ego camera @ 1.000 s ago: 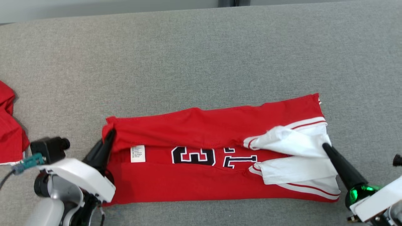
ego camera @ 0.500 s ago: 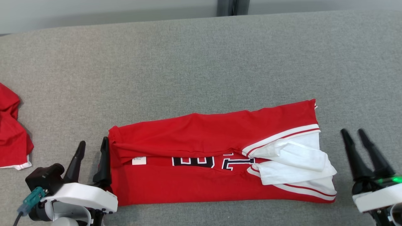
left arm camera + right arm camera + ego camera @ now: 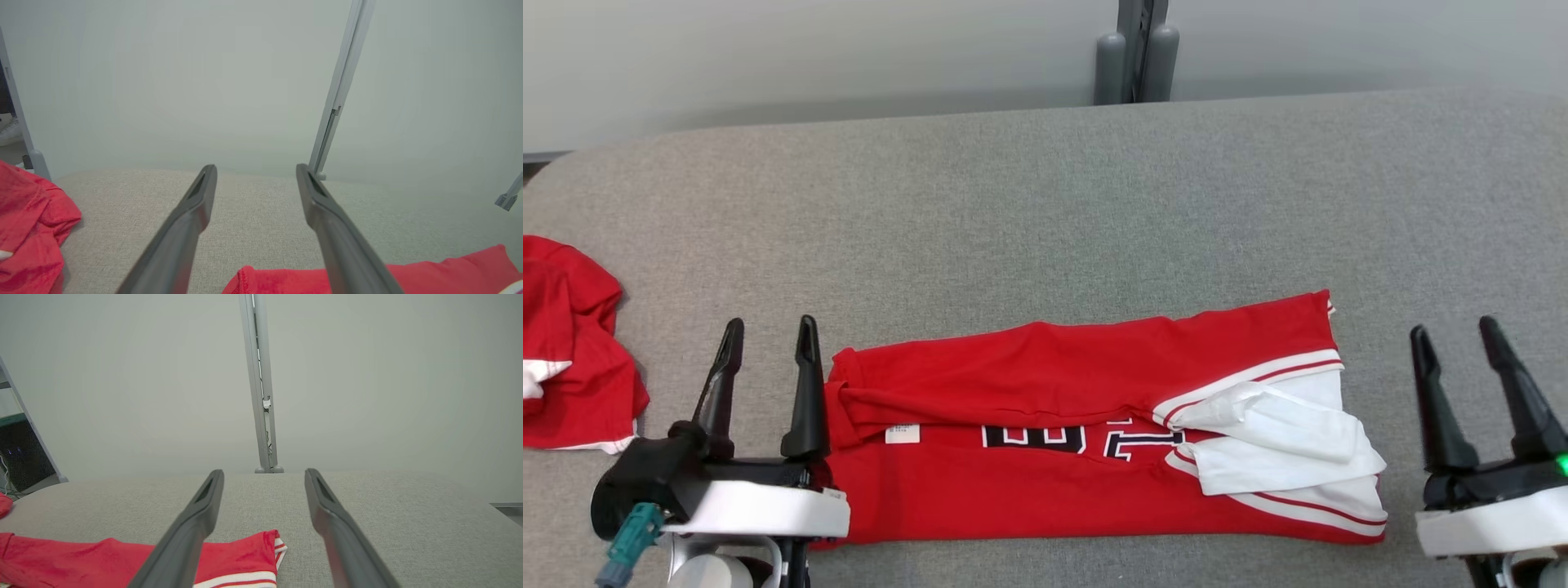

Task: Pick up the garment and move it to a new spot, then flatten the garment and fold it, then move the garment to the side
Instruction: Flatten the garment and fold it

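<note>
- Red knit jersey point(image 3: 1054, 376) with white striped sleeves and black-and-white numerals: it lies folded into a long band across the near middle of the grey fabric-covered desk point(image 3: 1013, 204), with both long edges turned in toward the numerals.
- Left claw point(image 3: 770, 322) stands spread wide and empty, its inner finger just beside the jersey's left end. The left wrist view shows the red hem under that finger.
- Right claw point(image 3: 1454, 327) is likewise wide open and holds nothing. It sits near the sleeve end but apart from it.
- Handling, as I judge it: light, limp cloth with no stiffness. It will sag and slide open if lifted from one point.
- The loose white sleeves point(image 3: 1282, 441) lie rumpled on top and look the likeliest part to spill out.
- Best hold: pinch through all layers at each short end, one claw per end, low against the desk.
- A second crumpled red garment point(image 3: 572, 359) lies well apart at the left edge, so that side is partly taken.
</note>
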Available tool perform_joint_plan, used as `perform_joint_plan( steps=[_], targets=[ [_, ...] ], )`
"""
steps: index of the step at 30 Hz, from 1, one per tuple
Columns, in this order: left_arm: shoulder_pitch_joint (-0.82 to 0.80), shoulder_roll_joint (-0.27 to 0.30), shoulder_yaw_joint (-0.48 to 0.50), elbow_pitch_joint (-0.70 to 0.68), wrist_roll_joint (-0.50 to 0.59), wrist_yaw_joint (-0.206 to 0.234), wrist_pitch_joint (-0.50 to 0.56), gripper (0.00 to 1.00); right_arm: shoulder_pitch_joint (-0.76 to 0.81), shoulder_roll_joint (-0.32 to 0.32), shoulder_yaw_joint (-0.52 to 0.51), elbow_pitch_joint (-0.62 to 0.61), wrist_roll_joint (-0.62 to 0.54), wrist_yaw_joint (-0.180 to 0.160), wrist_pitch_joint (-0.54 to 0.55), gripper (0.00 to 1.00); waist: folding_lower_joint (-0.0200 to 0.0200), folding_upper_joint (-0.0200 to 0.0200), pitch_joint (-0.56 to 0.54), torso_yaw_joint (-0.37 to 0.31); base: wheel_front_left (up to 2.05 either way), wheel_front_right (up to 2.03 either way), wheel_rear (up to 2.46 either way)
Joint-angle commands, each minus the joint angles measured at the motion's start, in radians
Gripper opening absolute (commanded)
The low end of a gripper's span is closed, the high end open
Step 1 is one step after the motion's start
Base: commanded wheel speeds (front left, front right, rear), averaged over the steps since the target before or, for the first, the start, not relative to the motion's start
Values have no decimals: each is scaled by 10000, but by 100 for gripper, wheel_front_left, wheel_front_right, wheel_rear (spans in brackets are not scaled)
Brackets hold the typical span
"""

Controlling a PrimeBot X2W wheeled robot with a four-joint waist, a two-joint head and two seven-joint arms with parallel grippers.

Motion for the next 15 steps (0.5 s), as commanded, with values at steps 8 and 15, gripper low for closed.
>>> perform_joint_plan(
  steps=[8,15],
  targets=[
    [473,-303,390,308,981,-667,-41,100,279,245,170,475,-579,5,15,100,0,-1,-348,90,0,0,0],
    [625,-630,724,628,1234,-916,-42,100,302,302,73,641,-621,5,-15,100,0,-1,-408,179,0,0,0]
  ],
)
